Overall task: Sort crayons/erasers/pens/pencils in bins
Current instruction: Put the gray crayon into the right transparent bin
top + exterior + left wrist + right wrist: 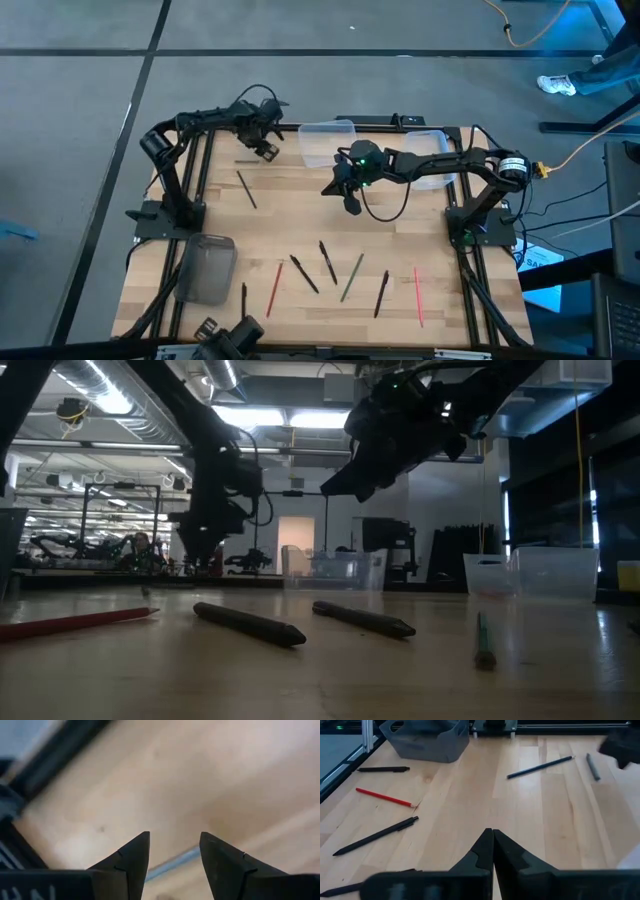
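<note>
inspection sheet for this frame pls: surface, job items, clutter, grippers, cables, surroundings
Surface: wooden table, bare wood between items.
Job's things: two clear bins at the far edge; dark grey bin near left; pens and pencils loose along the near side, one pencil left of centre.
Clutter: nothing seen.
Grippers: left gripper open, low over the far-left table, empty; right gripper shut, empty, above table centre.
Cables: black loop hanging off right arm; orange cable on floor.
Surroundings: a person's shoe far right.

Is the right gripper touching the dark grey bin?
Apart. In the high view the right gripper hangs mid-table, with bare wood between it and the dark grey bin at the near left corner.
</note>
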`<state>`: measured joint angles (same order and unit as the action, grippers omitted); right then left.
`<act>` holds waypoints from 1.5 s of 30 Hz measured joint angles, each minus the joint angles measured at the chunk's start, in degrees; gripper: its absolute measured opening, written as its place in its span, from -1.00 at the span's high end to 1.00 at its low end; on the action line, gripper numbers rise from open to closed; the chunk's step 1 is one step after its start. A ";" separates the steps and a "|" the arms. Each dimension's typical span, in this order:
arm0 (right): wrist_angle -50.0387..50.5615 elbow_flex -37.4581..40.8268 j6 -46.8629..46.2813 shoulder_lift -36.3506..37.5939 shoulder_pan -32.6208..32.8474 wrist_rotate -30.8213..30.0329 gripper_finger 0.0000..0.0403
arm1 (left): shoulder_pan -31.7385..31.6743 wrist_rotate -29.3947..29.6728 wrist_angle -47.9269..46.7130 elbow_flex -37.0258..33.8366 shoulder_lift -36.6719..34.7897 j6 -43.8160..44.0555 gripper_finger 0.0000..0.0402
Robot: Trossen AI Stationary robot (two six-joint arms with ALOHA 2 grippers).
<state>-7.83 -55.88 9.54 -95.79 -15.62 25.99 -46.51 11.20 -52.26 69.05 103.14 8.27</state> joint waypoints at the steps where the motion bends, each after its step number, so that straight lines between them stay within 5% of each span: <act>1: 0.30 0.00 0.00 0.00 0.00 0.01 0.95 | 0.06 -0.88 -0.80 -0.56 0.00 -1.16 0.16; 17: 0.28 0.00 -0.14 0.00 0.02 0.12 0.95 | 8.00 -1.39 0.69 -11.24 -0.40 -9.09 0.19; 32: 2.19 -1.02 -3.28 0.00 2.71 -0.04 0.95 | 6.25 -1.39 5.76 -13.41 -0.53 -11.69 0.75; 37: 2.40 -1.09 -3.24 0.00 4.05 -4.16 0.95 | 5.95 -0.20 6.85 -13.44 -0.51 -13.08 0.91; 45: 1.90 -0.51 -1.67 3.30 4.74 -6.96 0.95 | 6.23 3.65 8.70 -9.09 0.19 -8.15 0.97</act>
<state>-5.93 -56.38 7.87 -92.49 -10.87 19.03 -40.27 14.85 -43.56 59.96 103.33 0.12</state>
